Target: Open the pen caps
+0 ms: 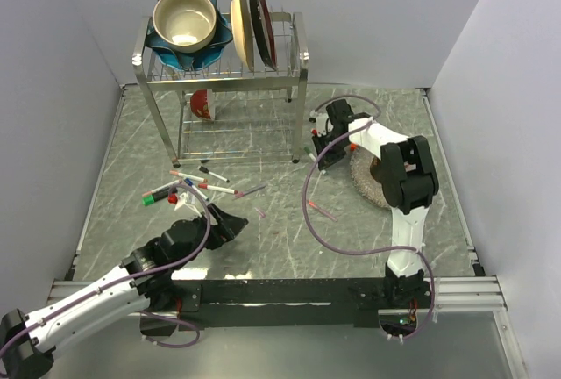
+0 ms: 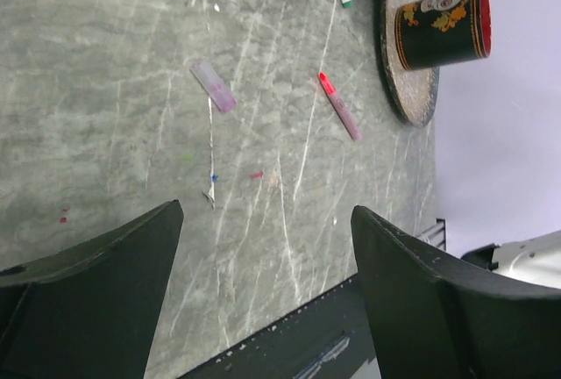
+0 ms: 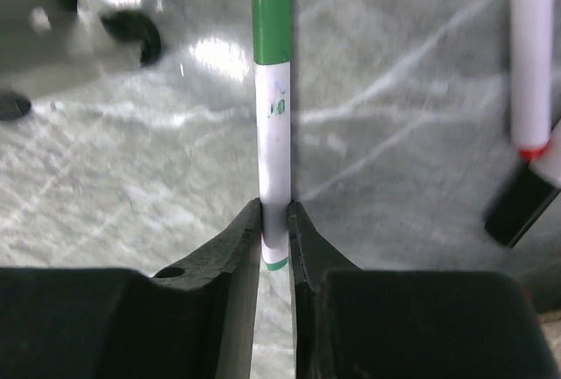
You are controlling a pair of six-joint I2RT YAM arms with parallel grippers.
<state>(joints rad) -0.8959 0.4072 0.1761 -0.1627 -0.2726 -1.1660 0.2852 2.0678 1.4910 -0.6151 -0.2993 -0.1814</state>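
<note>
Top view: a wire dish rack [image 1: 162, 120] at the back holds a cream bowl [image 1: 184, 19] nested in a blue dish, and two plates [image 1: 250, 26] set on edge. Most pens [image 1: 197, 188] lie scattered on the marbled table [image 1: 280, 239] left of centre, just ahead of the left gripper [image 1: 230, 221]. The right gripper [image 1: 329, 123] sits low beside the rack's right leg. Left wrist view: jaws spread wide with nothing between them and a loose pink cap and a red-tipped pen on the stone ahead; a black flowered cup [image 2: 443, 24] is on a round mat [image 2: 408, 89]. Right wrist view: narrow jaws pinch a white-barrelled pen [image 3: 273, 151] at its near end, with the green cap [image 3: 271, 10] on the far end.
</note>
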